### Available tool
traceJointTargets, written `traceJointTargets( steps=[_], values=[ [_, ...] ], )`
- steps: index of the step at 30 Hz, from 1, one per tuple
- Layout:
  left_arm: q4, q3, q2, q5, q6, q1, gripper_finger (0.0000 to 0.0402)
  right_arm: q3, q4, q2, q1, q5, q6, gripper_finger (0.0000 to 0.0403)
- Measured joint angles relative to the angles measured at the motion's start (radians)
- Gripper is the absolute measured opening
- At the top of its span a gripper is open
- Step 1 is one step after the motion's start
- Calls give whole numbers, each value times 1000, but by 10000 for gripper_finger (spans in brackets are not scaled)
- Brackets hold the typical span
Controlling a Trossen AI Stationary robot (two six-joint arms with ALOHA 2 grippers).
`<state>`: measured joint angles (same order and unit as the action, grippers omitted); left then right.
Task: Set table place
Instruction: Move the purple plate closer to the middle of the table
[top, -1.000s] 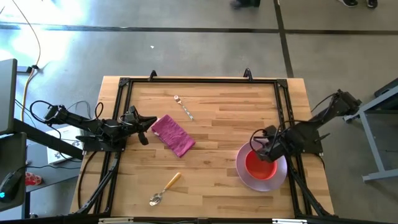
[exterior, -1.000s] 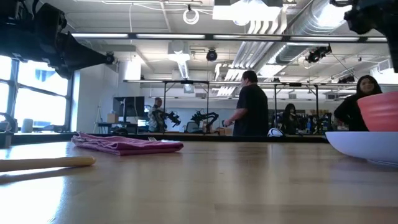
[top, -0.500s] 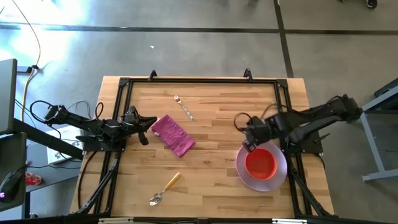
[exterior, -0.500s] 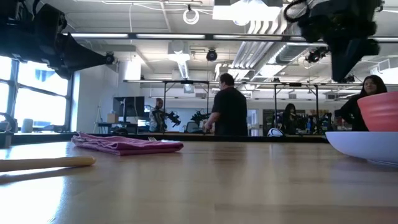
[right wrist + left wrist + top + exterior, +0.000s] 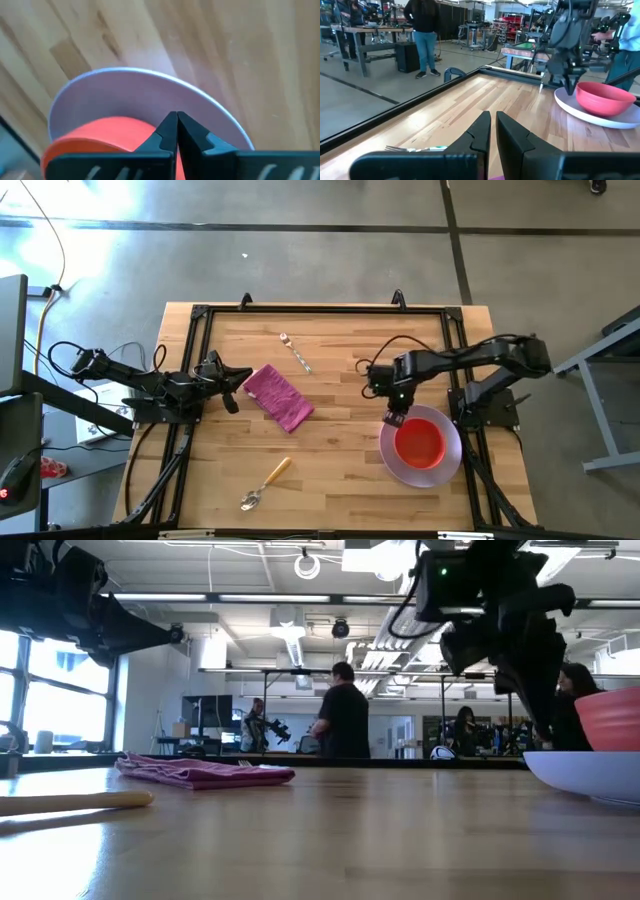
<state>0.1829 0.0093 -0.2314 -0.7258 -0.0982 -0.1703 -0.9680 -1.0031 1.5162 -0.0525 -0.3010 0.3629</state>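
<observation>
The spoon (image 5: 265, 483), wooden handle angled up-right, lay nearest the table's (image 5: 340, 480) near edge, with bare wood on all sides. To its right, close to the black frame on the right side, sat the pale lilac plate (image 5: 393, 465) carrying the red bowl (image 5: 419, 442). The right gripper (image 5: 391, 418) hung at the plate's upper-left rim, above the table, its fingers (image 5: 170, 131) pressed together with nothing between them; the plate (image 5: 150, 92) and bowl (image 5: 95, 135) filled its wrist view. Left of centre, the magenta napkin (image 5: 278, 397) lay folded on a diagonal. Just beside its left end rested the left gripper (image 5: 228, 383), at the frame's left rail, fingers (image 5: 482, 132) nearly touching and holding nothing. Between napkin and plate the wood was open and unobstructed. Farther back, the small fork (image 5: 296, 353) lay on a diagonal near the far rail, apart from the napkin. In the low view, the napkin (image 5: 200, 771) and plate (image 5: 585, 775) stood at opposite sides, with people (image 5: 343, 712) in the room beyond.
</observation>
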Motion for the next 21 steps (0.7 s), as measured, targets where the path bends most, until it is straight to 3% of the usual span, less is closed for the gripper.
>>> traceJointTargets(
  steps=[10,21],
  values=[
    [0,0,0,0,0,0,19,0,33,103,-1,-37,-130,0],
    [0,0,0,0,0,0,19,0,160,175,7,-13,-155,0]
  ],
)
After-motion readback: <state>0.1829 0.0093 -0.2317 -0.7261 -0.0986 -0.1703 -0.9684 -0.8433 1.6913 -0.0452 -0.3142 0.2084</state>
